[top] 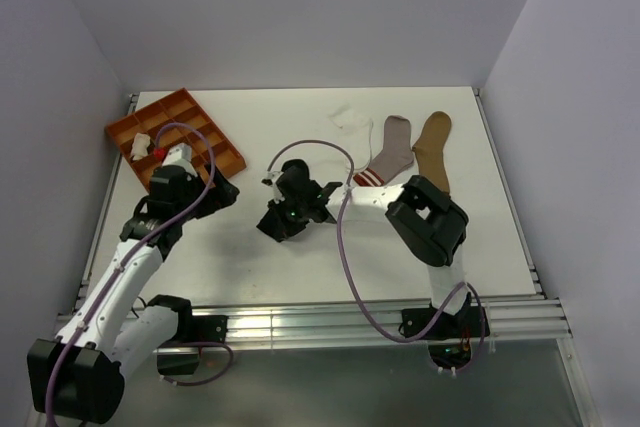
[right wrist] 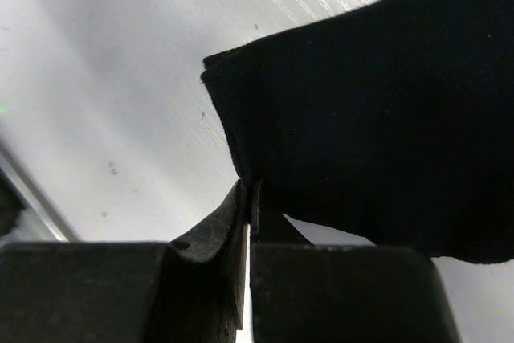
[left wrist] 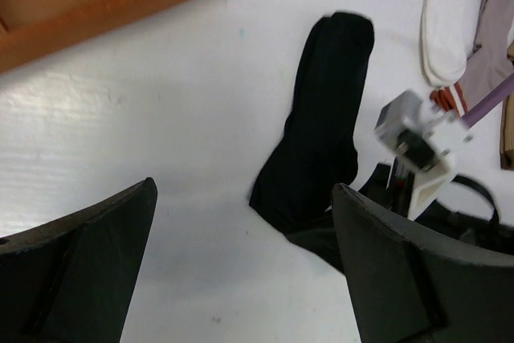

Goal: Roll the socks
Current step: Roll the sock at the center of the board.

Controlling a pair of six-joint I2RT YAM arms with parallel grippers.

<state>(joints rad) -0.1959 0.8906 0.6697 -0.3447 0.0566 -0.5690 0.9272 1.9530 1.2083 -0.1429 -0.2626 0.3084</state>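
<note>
A black sock (left wrist: 329,118) lies flat on the white table, mid-table. My right gripper (right wrist: 250,190) is shut on its near edge, pinching the fabric (right wrist: 377,118) between the fingertips. In the top view that gripper (top: 277,222) sits over the sock and hides most of it. My left gripper (left wrist: 245,190) hangs open just left of the black sock, with nothing between its fingers; in the top view it (top: 226,193) is beside the tray. A white sock (top: 352,122), a grey sock with a red-striped cuff (top: 390,152) and a tan sock (top: 433,147) lie flat at the back right.
An orange compartment tray (top: 215,137) stands at the back left with a pale bundle (top: 140,144) in one compartment. A purple cable (top: 345,237) loops over the right arm. Grey walls close the table on three sides.
</note>
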